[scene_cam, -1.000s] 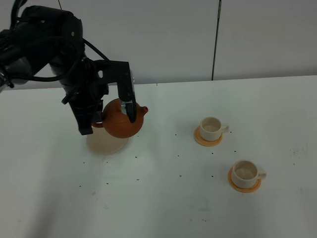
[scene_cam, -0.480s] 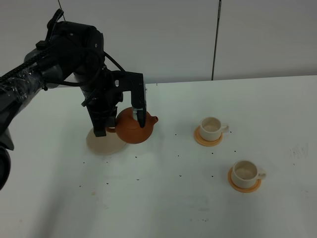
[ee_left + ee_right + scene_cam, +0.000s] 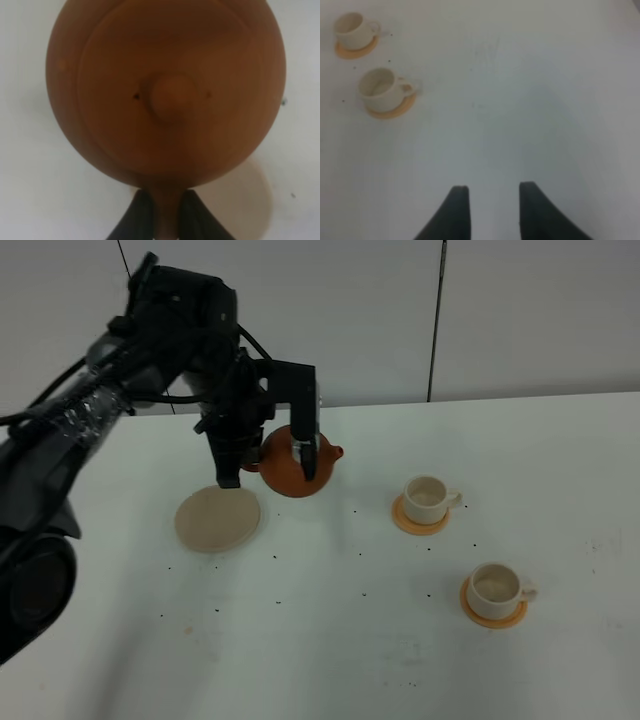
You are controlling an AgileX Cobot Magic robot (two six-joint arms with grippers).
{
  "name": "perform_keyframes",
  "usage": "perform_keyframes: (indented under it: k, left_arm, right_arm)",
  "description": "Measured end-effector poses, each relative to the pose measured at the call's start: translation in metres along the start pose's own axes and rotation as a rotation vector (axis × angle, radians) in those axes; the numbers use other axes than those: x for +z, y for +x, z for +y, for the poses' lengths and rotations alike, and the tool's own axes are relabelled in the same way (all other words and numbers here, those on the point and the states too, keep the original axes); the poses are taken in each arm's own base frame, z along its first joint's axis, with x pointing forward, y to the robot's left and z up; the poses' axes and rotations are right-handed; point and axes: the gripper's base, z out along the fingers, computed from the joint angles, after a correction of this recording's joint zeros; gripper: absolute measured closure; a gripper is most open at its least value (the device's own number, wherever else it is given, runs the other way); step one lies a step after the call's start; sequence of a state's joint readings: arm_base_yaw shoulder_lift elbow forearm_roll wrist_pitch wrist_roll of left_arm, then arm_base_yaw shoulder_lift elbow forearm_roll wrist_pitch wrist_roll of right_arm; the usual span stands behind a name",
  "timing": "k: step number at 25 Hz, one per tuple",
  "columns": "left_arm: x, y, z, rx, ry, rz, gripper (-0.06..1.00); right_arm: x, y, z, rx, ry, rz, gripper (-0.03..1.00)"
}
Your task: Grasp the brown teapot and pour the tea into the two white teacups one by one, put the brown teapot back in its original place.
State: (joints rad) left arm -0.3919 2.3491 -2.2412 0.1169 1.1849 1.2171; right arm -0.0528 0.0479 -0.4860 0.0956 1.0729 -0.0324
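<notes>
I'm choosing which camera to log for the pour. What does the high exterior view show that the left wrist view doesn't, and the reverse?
Only the high view: both cups and much of the arm. Only the left wrist view: the lid knob from straight above, and the fingers pinching the handle. Both: the teapot gripped by the left gripper, and the beige saucer.

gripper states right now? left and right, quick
Left gripper: shut on the brown teapot.
Right gripper: open, holding nothing.
</notes>
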Motion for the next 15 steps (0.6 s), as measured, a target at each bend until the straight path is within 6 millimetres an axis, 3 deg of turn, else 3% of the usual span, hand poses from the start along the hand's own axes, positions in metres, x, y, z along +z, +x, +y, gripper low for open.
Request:
perform_keyframes:
  k: [7,15]
  left_arm:
    - [0.018,-0.026,0.003,0.065,-0.017,-0.018,0.77]
    - [0.024,-0.047,0.007,0.113,-0.124,-0.046,0.77]
  right_arm:
    - [0.0,0.0,0.0,0.0,0.0,0.0,0.73]
    - [0.0,0.0,0.0,0.004,0.001,0.0,0.73]
